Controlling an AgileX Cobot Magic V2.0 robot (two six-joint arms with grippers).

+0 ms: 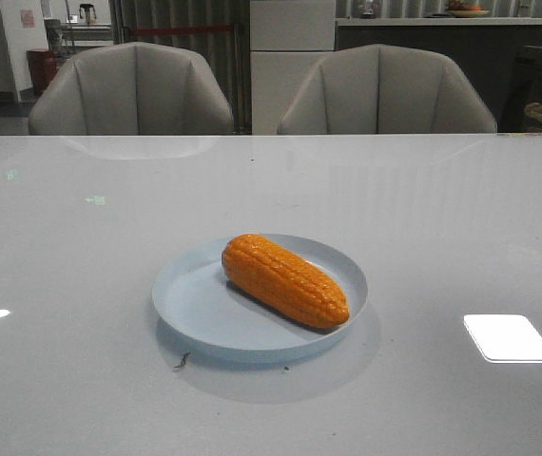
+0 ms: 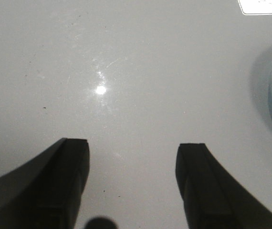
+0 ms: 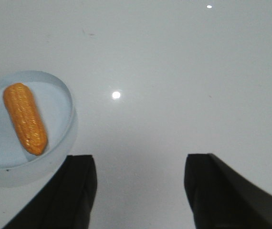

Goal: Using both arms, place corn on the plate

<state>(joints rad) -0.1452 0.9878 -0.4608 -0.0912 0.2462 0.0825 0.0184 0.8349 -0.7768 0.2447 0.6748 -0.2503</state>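
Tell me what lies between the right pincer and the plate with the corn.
Nothing: in the right wrist view only bare white table separates the open right pincer from the plate, which holds the corn.

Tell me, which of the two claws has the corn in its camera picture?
The right claw: its view shows the corn on the plate. The left claw sees only plate edge.

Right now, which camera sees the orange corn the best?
The front view. There the corn is close and whole, lying slantwise on the blue plate, kernel rows clear. The right wrist view shows it whole too, but smaller and off to one side. The left wrist view shows no corn, only a sliver of plate.
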